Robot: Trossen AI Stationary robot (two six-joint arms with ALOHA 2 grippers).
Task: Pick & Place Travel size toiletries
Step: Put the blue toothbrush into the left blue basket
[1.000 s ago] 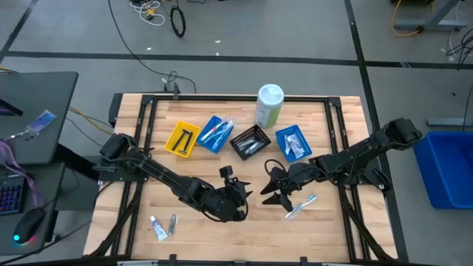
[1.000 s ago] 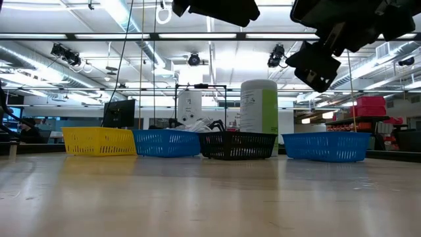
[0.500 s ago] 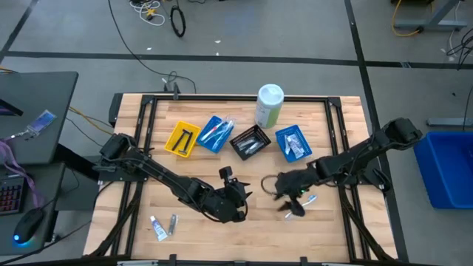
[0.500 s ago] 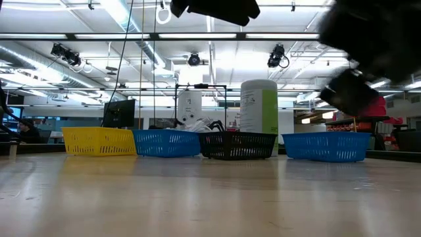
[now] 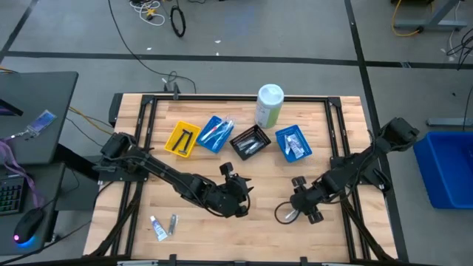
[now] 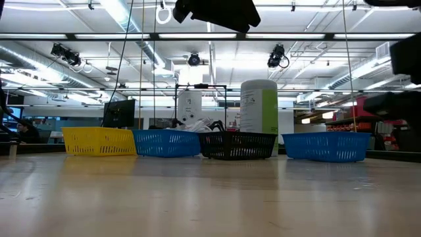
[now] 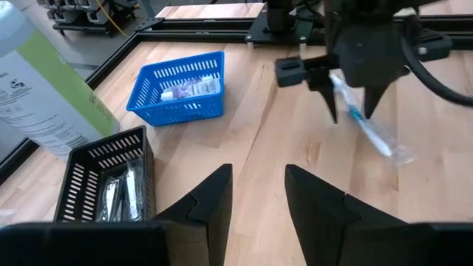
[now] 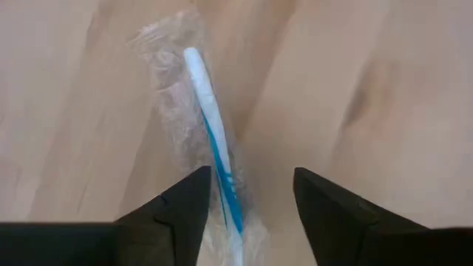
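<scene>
A blue-and-white toothbrush (image 8: 211, 140) in a clear wrapper lies flat on the wooden table, right of centre near the front; it also shows in the left wrist view (image 7: 369, 131). My right gripper (image 8: 247, 199) points down over it, open, one finger on either side of the brush (image 7: 353, 100). In the high view the right gripper (image 5: 299, 207) covers the brush. My left gripper (image 5: 236, 193) hovers open over the table's middle, with nothing between its fingers (image 7: 259, 192). A small tube and a small silver-grey wrapped item lie at the near left.
Across the far half stand a yellow tray (image 5: 181, 139), a blue tray (image 5: 216, 133), a black tray (image 5: 250, 142) and a second blue tray (image 5: 293, 142), each holding small items. A tall white-and-green canister (image 5: 269, 105) stands behind them.
My right gripper has gone toward the table's near edge and right, sunk lower, and tipped from nearly level to pointing down over the toothbrush. The toothbrush has stayed where it lay.
</scene>
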